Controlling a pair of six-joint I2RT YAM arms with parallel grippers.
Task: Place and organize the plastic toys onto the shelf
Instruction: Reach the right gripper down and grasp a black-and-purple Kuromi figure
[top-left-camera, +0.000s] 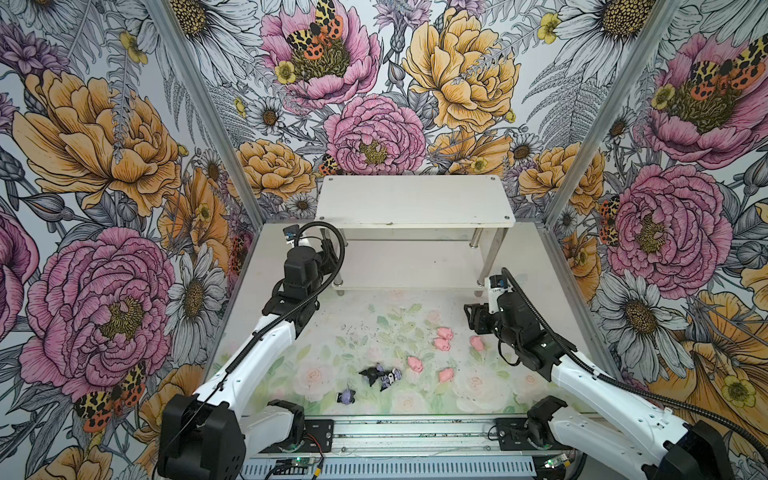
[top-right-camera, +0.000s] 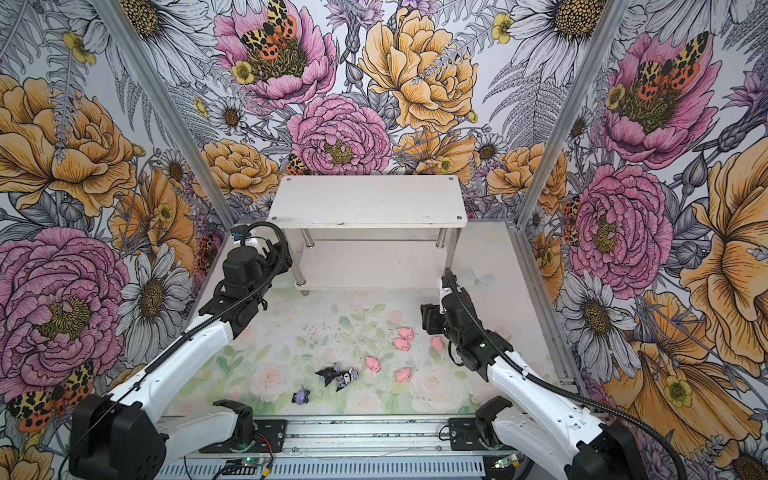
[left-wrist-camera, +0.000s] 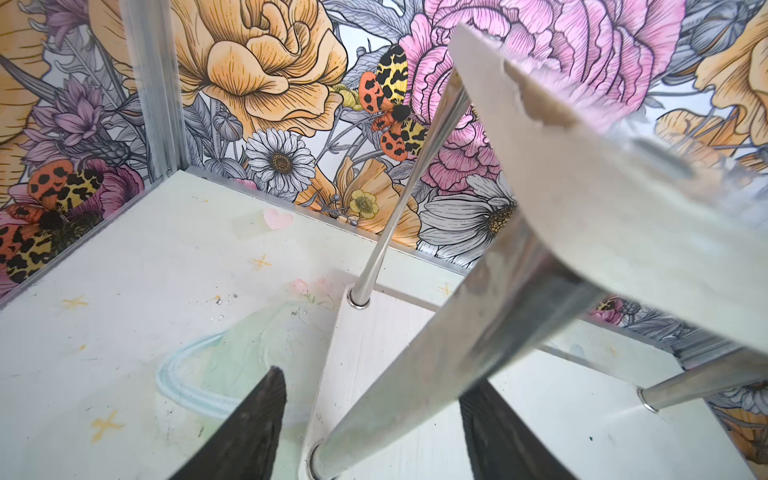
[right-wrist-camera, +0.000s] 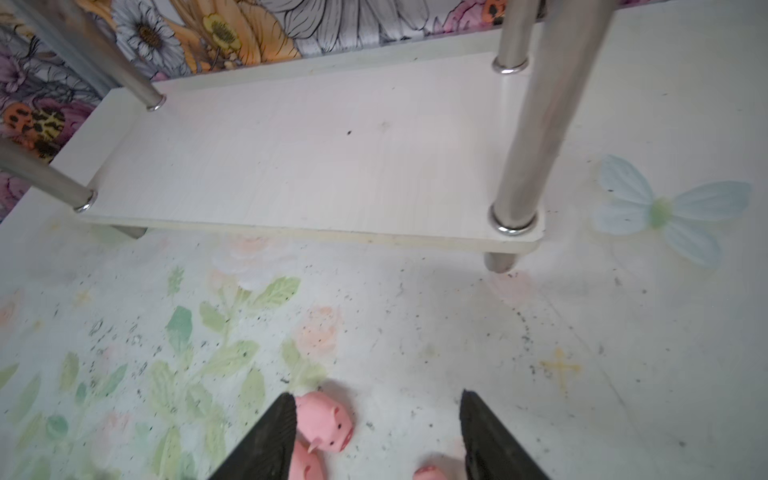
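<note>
The plastic toys (top-left-camera: 441, 343) all lie on the table (top-left-camera: 374, 316), none of them between jaws. My right gripper (right-wrist-camera: 376, 395) stands open and holds nothing. One pink pig (right-wrist-camera: 328, 424) lies just beside one of its fingers (right-wrist-camera: 266, 436), and two more pigs are close by. My left gripper (left-wrist-camera: 374, 378) is open too, with its fingers on either side of the near left post (left-wrist-camera: 436, 332) of the shelf (top-left-camera: 415, 199). I cannot tell if they touch it. The three black-and-lavender figures (top-left-camera: 371, 372) lie nearer, to the left of the pigs. The left arm (top-left-camera: 257, 349) is stretched far, and the right arm (top-left-camera: 590, 382) bends in from the right.
</note>
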